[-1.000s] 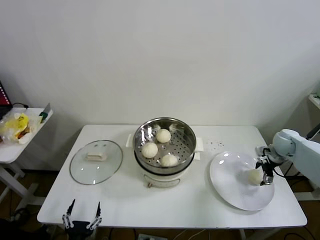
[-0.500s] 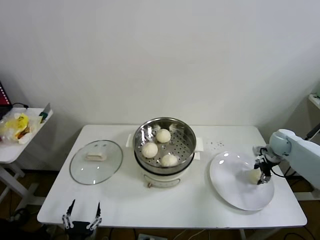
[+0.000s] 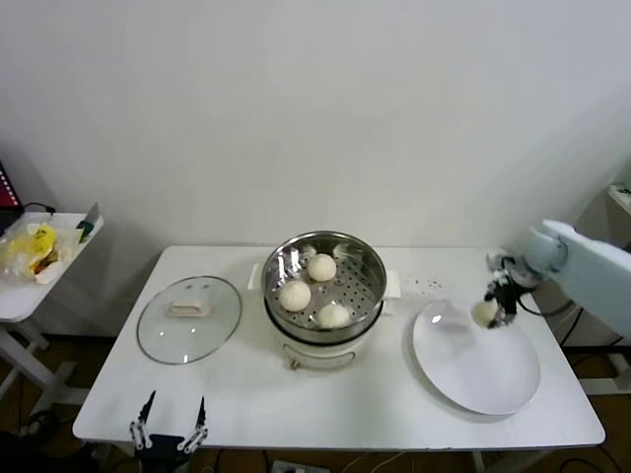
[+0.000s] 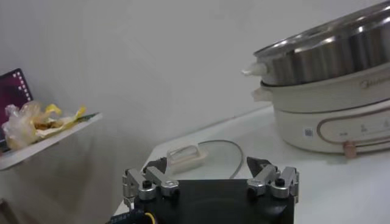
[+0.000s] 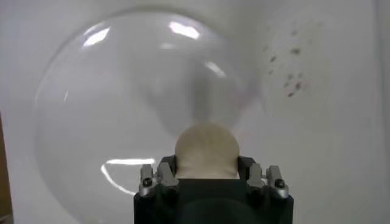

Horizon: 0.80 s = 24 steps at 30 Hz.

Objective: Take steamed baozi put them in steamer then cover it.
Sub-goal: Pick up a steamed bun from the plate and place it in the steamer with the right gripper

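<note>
Stainless steamer (image 3: 324,288) at table (image 3: 246,394) centre on white base, three baozi (image 3: 321,267) (image 3: 295,296) (image 3: 333,315) on its perforated floor (two toward the back and left, one nearer the front). Uncovered. In left wrist view, steamer (image 4: 329,91) seen from low, side on.

Glass cover (image 3: 189,318) flat on table to the robot's left of steamer, white bar handle up, near but apart from the pot. Also visible in left wrist view (image 4: 201,157) beyond the pincer.

Right pincer (image 3: 490,311) clenched on fourth baozi (image 3: 483,312), lifted clear of white plate (image 3: 476,360), above plate near its back rim. Right wrist view: baozi (image 5: 206,148) gripped between fingers (image 5: 159,173), plate (image 5: 109,109) below, blurred; speckled marks (image 5: 291,64) on table beside plate.

Left pincer (image 3: 168,431) low at table's front edge, left side, released w/ fingers spread, holding nothing; parked. Left wrist view: same pincer (image 4: 210,182), jaws wide.

Side stand (image 3: 30,286) at far left w/ yellow bag (image 3: 35,246) (contents not clear).
</note>
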Available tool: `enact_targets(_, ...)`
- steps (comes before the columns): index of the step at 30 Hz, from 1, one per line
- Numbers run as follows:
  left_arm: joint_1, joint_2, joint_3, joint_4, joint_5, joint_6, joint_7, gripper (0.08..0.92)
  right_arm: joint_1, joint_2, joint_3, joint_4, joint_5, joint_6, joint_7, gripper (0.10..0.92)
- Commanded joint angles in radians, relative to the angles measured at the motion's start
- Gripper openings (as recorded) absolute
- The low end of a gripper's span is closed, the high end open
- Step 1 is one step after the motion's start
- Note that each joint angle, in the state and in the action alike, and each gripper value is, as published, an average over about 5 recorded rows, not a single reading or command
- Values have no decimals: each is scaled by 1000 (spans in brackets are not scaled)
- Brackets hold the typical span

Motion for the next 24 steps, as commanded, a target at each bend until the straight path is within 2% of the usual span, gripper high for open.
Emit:
enact_targets(1, -1, 0, 24, -14, 2, 1, 2, 823, 480, 228, -375, -11, 404, -51, 30, 644)
enact_targets(14, 8, 17, 46, -36, 2, 1, 5, 823, 551, 521, -473, -6, 639, -120, 100, 644)
enact_targets(24, 8, 34, 37, -44, -3, 5, 9, 823, 482, 587, -536, 57, 681, -172, 169, 645)
